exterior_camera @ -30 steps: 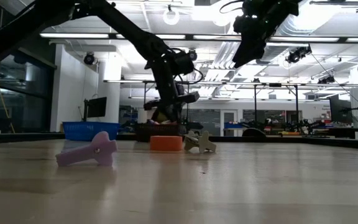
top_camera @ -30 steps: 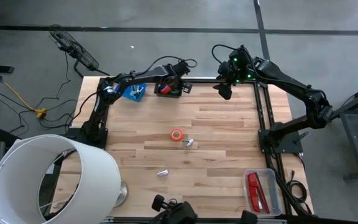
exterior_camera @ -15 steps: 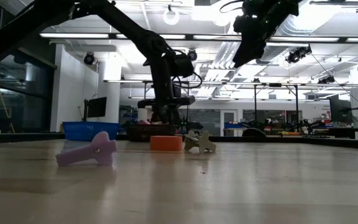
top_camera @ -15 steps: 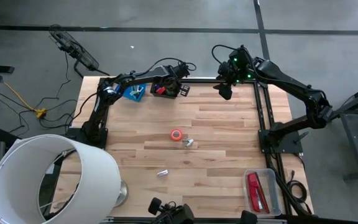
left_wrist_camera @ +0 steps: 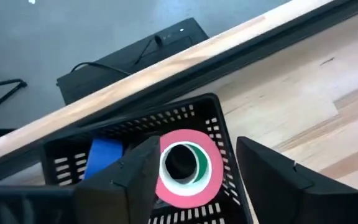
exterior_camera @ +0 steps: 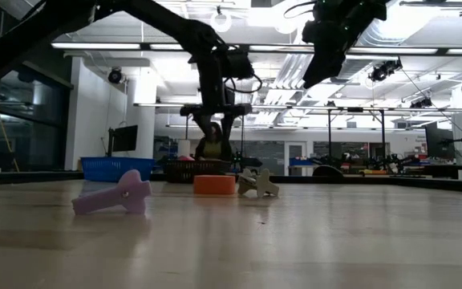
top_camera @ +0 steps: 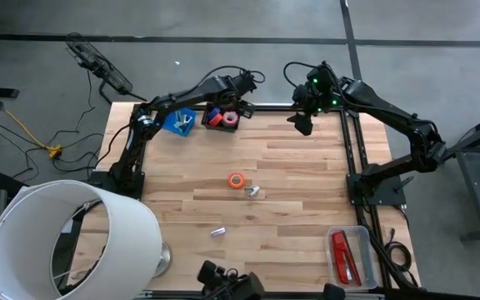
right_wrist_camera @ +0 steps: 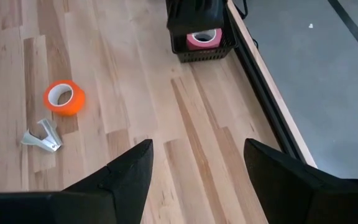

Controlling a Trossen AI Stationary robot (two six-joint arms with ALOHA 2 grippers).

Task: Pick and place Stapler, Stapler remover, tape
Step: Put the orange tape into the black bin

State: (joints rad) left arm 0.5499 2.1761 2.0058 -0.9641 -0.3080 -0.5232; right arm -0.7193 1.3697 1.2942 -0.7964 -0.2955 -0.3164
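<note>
Since 1 s ago my left gripper (left_wrist_camera: 191, 180) rose off black basket (top_camera: 221, 120), jaws wide, empty; pink tape (left_wrist_camera: 184, 167) inside, frame centre. Drop done; next I'd fetch orange tape (top_camera: 237, 180), mid-table. Right gripper (right_wrist_camera: 194, 171) idles, open.

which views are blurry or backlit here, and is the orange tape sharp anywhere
Low view: bright ceiling lights backlight both arms into silhouettes, and the near tabletop is soft. Right wrist view: the orange tape is sharp and evenly lit. Left wrist view: the near fingers are soft, while the pink tape in the black basket is clear.

The wooden table (top_camera: 298, 217) carries an orange tape roll (top_camera: 237, 180), black basket (top_camera: 223, 118) — blue basket (top_camera: 179, 122).
</note>
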